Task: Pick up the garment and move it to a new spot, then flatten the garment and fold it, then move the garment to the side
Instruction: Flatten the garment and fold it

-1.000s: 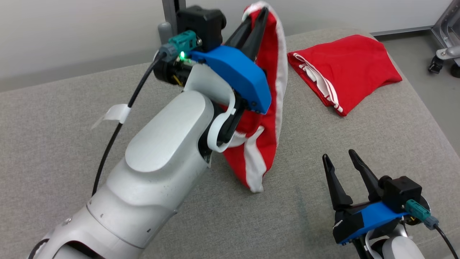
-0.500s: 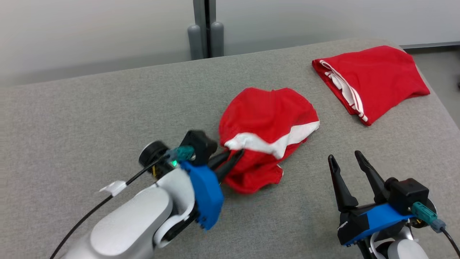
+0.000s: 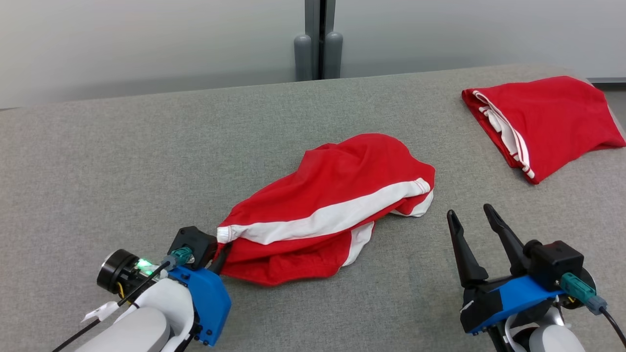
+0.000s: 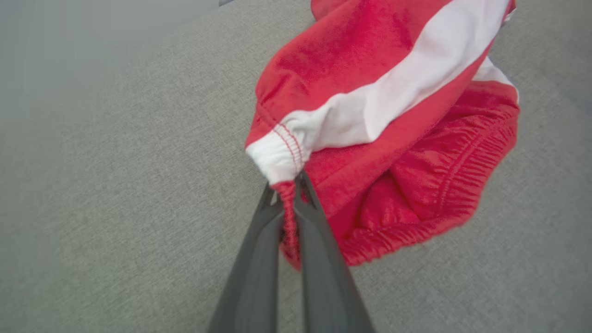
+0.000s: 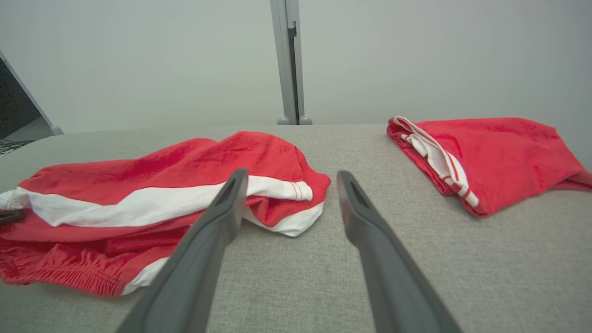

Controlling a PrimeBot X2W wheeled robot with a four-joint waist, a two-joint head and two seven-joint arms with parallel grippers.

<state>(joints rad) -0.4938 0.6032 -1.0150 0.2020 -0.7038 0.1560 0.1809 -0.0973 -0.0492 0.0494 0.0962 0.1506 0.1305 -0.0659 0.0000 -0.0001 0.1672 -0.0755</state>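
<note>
Now the left hand point(image 4: 287, 192), clamped on a corner of the shorts point(image 3: 337, 195) rumpled on the bench point(image 3: 122, 161) just ahead of it, should pull low and slowly, the empty wide-open right hand point(image 3: 472, 215) staying clear of the cloth.

Soft, even light covered the table point(image 3: 98, 171); the garment point(image 3: 332, 195) cast a faint shadow. The left wrist view blurred toward its corners.

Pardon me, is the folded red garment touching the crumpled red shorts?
No, bare grey surface lies between the folded garment and the shorts.
</note>
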